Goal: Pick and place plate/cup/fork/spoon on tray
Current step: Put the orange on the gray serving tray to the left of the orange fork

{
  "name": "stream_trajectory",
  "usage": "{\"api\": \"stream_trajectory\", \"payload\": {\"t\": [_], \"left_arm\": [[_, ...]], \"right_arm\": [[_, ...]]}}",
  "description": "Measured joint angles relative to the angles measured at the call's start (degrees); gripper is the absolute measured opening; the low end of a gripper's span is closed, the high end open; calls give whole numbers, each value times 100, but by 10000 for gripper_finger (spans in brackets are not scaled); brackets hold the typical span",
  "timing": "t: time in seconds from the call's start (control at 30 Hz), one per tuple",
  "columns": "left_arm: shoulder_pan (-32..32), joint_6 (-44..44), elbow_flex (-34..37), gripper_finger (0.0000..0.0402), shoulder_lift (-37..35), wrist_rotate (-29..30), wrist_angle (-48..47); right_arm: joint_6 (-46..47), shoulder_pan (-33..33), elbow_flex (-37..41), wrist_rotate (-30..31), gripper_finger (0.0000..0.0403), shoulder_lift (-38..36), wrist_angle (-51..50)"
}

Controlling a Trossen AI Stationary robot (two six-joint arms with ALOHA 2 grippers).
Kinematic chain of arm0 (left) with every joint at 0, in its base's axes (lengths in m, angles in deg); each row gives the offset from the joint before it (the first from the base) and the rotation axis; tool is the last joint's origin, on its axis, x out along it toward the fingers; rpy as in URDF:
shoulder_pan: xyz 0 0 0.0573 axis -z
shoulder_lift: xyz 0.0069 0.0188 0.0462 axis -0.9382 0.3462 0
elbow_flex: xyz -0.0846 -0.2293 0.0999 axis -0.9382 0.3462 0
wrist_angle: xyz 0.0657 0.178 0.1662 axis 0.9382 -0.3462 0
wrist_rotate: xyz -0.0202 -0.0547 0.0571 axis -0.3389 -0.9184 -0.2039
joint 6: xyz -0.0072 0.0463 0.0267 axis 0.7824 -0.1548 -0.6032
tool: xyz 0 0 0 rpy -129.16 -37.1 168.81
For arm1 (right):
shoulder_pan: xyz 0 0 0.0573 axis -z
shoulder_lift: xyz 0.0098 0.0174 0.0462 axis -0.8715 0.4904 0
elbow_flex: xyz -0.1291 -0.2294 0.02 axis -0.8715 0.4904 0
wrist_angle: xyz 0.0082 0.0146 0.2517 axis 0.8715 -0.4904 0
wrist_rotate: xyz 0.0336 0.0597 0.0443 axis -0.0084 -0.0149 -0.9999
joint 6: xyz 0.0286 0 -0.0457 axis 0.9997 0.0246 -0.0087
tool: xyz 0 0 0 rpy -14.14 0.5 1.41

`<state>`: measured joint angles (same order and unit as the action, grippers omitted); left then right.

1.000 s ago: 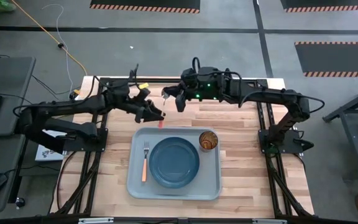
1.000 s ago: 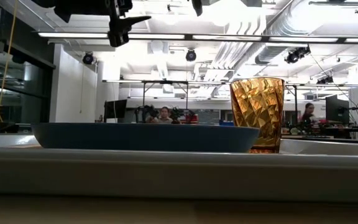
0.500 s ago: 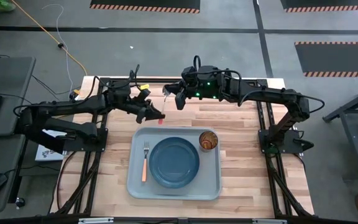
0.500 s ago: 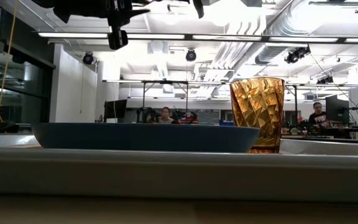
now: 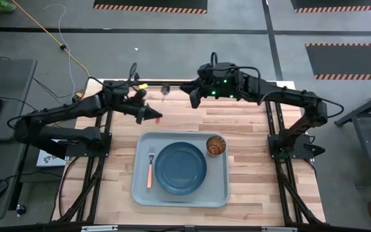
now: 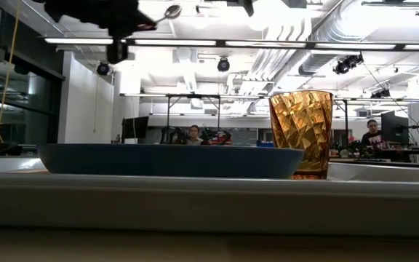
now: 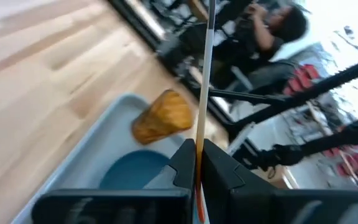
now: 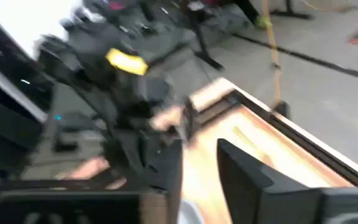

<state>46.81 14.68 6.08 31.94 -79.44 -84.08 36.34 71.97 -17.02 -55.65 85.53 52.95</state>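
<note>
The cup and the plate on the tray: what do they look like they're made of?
The cup looks like clear amber plastic or glass: light passes through its faceted wall. The plate is opaque dark blue with a dull, even finish, probably plastic or melamine, though glazed ceramic can't be ruled out. Both stand on the tray.

One tray (image 5: 221, 193); one plate (image 5: 181, 167); one cup (image 5: 216, 145); one fork (image 5: 150, 167); one spoon (image 6: 170, 12).

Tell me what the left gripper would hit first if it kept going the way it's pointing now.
Probably the tray: the left gripper, shut on the spoon, aims toward the tray's far edge near the cup, though its height makes this uncertain.
</note>
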Motion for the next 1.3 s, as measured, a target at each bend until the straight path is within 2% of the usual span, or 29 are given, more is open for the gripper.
{"api": "stream_trajectory", "payload": {"t": [0.13, 0.27, 0.37, 0.43, 0.57, 0.63, 0.73, 0.83, 0.93, 1.0, 1.07, 1.2, 1.3], "left_arm": [[-252, 0, 0, 3, -522, 120, -908], [125, 674, 4, 2, -1101, 624, -2197], [1113, 1629, 5, 1, -1506, 1400, -3036], [2039, 2599, 9, 1, -1736, 2286, -3410], [4140, 4563, 203, 1, -1832, 3976, -3171], [5106, 5397, 483, 1, -1615, 4655, -2675], [6237, 6616, 743, 1, -963, 5255, -1938], [7071, 7725, 709, 1, -157, 5826, -1717], [7649, 8572, 593, 1, 652, 6256, -1496], [7846, 8946, 605, 1, 1210, 6508, -1148], [7862, 8979, 673, 1, 1662, 6486, -558], [7662, 9033, 829, 0, 2400, 5983, 319], [7521, 9076, 833, 0, 2663, 5742, 330]], "right_arm": [[-55, 35, 2, 433, 149, -206, -628], [-27, 33, 2, 545, 181, -303, -1462], [47, 27, 7, 556, 189, -299, -2076], [49, 26, 7, 569, 190, -299, -2408], [47, 26, 11, 844, 190, -299, -2757], [17, 26, 11, 986, 190, -299, -2870], [-51, 28, 11, 1007, 190, -299, -2941], [-108, 31, 11, 1021, 190, -299, -2969], [-216, 31, 11, 1019, 190, -299, -2981], [-274, 31, 11, 1021, 190, -299, -3010], [-281, 31, 11, 1021, 190, -299, -2998], [-252, 31, 11, 1021, 190, -299, -2998], [-203, 31, 11, 1014, 190, -299, -2996]]}}
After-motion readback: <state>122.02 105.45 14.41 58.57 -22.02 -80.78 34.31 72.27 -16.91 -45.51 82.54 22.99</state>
